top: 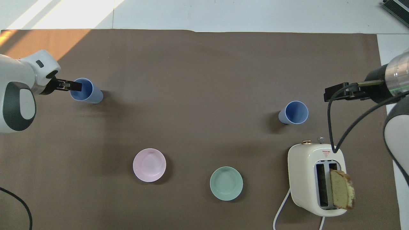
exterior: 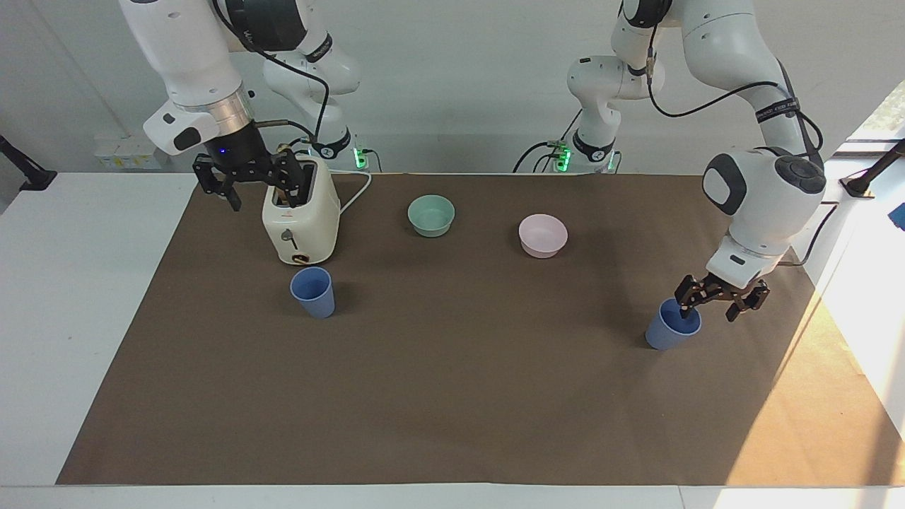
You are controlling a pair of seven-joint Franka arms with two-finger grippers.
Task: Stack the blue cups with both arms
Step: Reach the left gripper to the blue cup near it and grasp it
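Two blue cups are seen upright on the brown mat (exterior: 452, 396), well apart.

The first blue cup (exterior: 672, 326) stands toward the left arm's end of the table. The left gripper (exterior: 715, 302) is lowered onto its rim, at roughly 3 o'clock of the cup in the facing view. One finger (top: 73, 85) appears to be dipped inside the mouth, the other outside the wall. The jaws are seen parted; contact with the wall cannot be told.

The second blue cup (exterior: 312, 292) stands at about 6 o'clock of the toaster (exterior: 300, 215), just beside it.

The right gripper (exterior: 249, 178) is held spread wide high over the mat in front of the toaster, nothing between its fingers; that arm waits.

A teal bowl (exterior: 431, 215) and a pink bowl (exterior: 542, 235) lie nearer the robots.
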